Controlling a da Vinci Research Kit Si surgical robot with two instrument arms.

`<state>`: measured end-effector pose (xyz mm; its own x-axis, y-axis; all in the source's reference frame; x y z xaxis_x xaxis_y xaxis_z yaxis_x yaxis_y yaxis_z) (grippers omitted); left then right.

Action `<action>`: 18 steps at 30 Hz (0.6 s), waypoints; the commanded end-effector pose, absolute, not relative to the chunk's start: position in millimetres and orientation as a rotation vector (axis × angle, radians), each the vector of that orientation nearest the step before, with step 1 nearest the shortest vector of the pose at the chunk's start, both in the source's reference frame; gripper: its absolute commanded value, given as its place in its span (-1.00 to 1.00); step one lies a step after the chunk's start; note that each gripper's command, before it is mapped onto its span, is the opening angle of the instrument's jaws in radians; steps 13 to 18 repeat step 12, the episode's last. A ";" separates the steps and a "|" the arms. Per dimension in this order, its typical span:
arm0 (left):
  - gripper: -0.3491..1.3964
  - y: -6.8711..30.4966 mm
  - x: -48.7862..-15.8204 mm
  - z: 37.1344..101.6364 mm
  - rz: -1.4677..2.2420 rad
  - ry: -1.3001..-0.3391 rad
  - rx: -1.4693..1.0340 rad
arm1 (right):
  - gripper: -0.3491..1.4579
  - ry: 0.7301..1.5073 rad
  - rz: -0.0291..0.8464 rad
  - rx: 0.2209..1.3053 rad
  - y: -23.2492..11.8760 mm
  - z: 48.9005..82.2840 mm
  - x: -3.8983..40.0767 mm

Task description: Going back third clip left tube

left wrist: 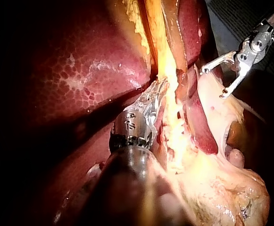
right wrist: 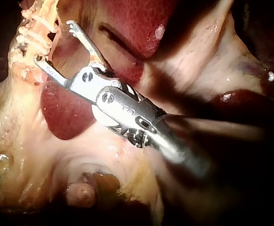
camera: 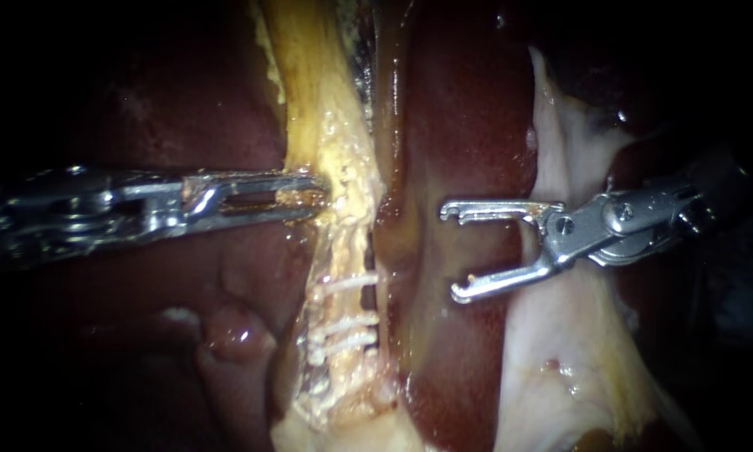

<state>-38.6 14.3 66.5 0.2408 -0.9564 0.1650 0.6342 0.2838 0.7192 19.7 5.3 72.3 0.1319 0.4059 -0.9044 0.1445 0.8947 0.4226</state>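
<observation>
The right instrument [camera: 450, 251] hangs nearest the endoscope, its two hooked jaws spread wide apart and holding nothing, in front of dark red liver [camera: 468, 125] and beside a sheet of pale tissue [camera: 560, 351]. Across from it, the left instrument [camera: 318, 199] reaches in level, its long slotted jaws closed together on the edge of the left tube [camera: 322, 125], a ragged yellow strand running top to bottom. Three white clips [camera: 343, 325] cross that tube below the left instrument's grip, one a little above a close pair, all well clear of the right instrument's open jaws. In the right wrist view, the right instrument [right wrist: 53, 41] gapes just short of the clips [right wrist: 35, 28], apart from them. In the left wrist view, the left instrument [left wrist: 158, 89] presses its tip into the yellow strand, with the right instrument [left wrist: 213, 84] open farther off, and liver lies behind the left instrument and the strand
</observation>
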 end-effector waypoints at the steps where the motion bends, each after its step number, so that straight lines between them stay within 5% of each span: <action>1: -1.00 14.2 -38.7 66.3 -1.178 -0.663 0.582 | 0.05 1.441 0.200 0.465 5.3 72.3 19.7; 18: -1.00 14.2 -38.7 66.1 -1.179 -0.663 0.582 | 0.05 1.441 0.201 0.465 5.3 72.3 19.7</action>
